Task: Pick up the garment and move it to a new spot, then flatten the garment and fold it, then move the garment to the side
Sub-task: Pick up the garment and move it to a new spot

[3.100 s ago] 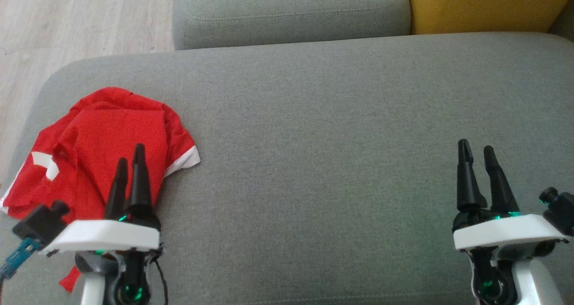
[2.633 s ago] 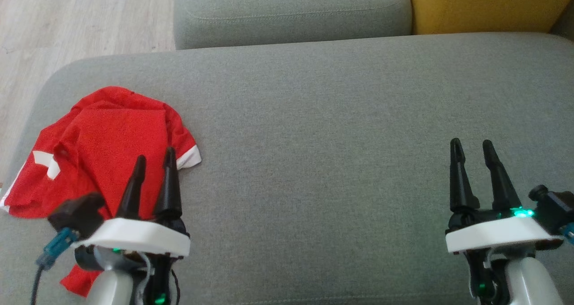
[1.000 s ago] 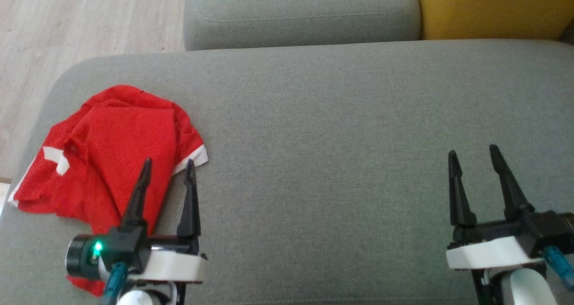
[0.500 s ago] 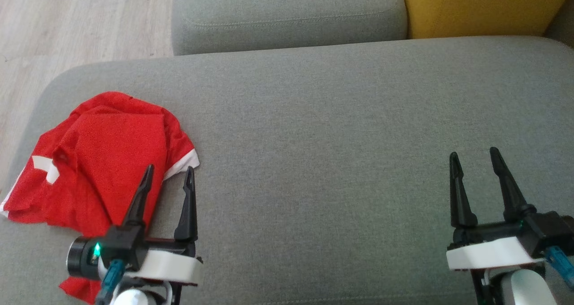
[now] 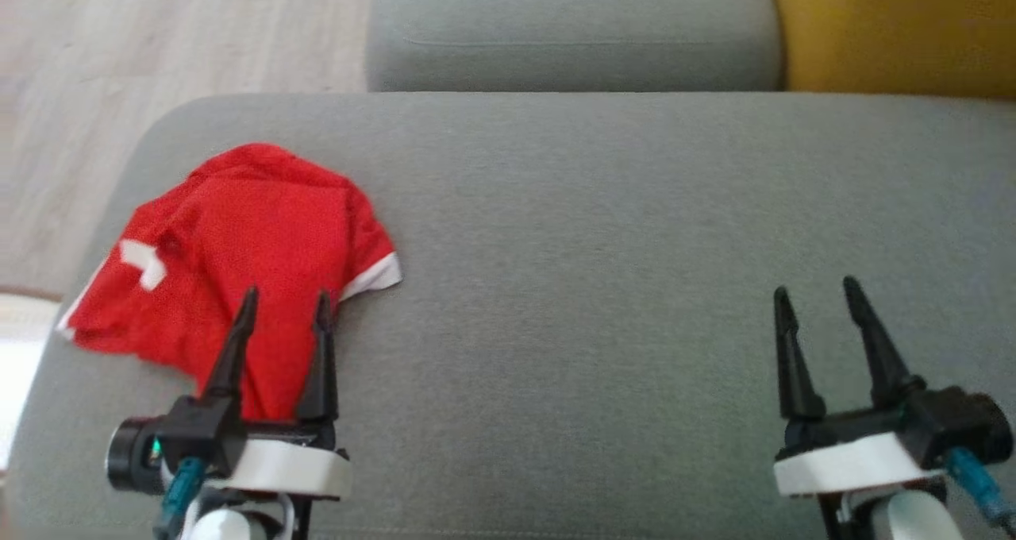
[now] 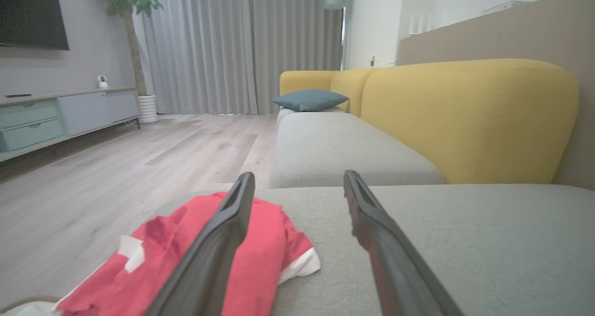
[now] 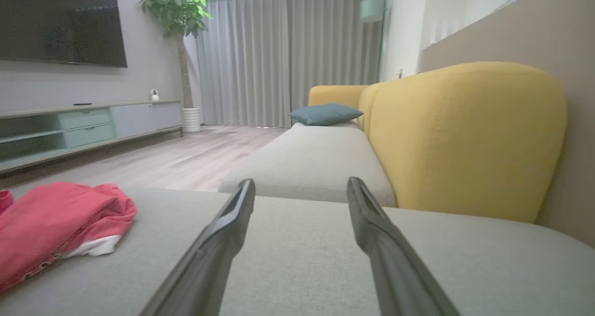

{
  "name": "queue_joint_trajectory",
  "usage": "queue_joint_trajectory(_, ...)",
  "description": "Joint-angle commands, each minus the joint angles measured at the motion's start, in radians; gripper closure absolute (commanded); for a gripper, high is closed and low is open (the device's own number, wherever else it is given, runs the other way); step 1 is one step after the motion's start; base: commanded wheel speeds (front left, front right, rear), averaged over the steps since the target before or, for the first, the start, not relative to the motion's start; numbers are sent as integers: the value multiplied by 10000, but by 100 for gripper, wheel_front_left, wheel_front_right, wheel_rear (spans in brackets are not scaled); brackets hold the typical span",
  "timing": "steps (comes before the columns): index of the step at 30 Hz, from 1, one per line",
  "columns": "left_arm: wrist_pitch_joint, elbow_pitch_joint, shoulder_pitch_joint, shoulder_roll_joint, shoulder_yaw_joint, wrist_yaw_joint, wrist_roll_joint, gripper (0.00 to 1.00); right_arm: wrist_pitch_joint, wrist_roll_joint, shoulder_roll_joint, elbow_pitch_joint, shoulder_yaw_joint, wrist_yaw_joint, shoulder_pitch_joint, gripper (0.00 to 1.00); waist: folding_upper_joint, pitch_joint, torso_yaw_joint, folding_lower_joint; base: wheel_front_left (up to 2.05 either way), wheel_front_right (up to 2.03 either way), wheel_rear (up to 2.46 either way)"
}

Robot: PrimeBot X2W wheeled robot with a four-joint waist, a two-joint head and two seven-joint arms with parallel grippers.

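Both arms reach forward low over the wide grey sofa seat [image 5: 603, 230], wrists near the robot and fingers pointing away towards the second seat. The left gripper [image 5: 287, 294] sits at the lower left of the head view. Its two dark fingers are spread well apart and hold nothing. They lie almost level well above the near part of the garment [image 5: 254, 230]. Its left finger [image 6: 223, 232] crosses the red cloth, and its right finger [image 6: 376, 241] lies over the cloth's right edge beside the white-trimmed sleeve. Neither finger touches the cloth. The right gripper [image 5: 816, 286] sits at the lower right, well away from the garment. Its two fingers are likewise parted with nothing between them, and they lie over the bare seat. The one garment is a red shirt with white trim. It lies crumpled in a loose heap at the left end of the seat, near the rounded corner, and the wooden floor [image 5: 159, 40] runs beyond that edge. There are two grippers with two fingers each. Two grey seats show, the wide one under the arms and a second seat [image 5: 571, 40] beyond it. Yellow backrests [image 7: 465, 134] run along their right side. In the wrist views one blue-green pillow [image 7: 324, 113] rests at the far end of the second seat, and one potted plant [image 7: 179, 9] stands by the grey curtains [image 7: 288, 55]. One dark television [image 7: 60, 25] hangs over a low cabinet [image 7: 88, 121].
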Motion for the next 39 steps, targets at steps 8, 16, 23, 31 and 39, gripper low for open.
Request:
queue_joint_trajectory(8,-61,-122,-31,-62,928,-183,-386,0,-109,179,-85,-251,656,40,82,0,0,-266,1625,0,0,0,0)
queue_joint_trajectory(16,-61,-96,116,-79,1285,-426,-288,0,-109,427,-85,-202,995,40,260,0,0,-454,2997,0,0,0,0)
queue_joint_trajectory(23,-61,-185,279,-85,1547,-561,-231,0,-109,530,-85,-141,1308,40,268,0,0,-417,3743,0,0,0,0)
queue_joint_trajectory(31,-61,-299,317,-87,1726,-570,-340,0,-109,599,-85,-50,1433,40,26,0,0,-239,3938,0,0,0,0)
queue_joint_trajectory(39,-61,-277,219,-88,1739,-602,-377,0,-109,628,-85,-44,1270,40,-26,0,0,-244,3878,0,0,0,0)
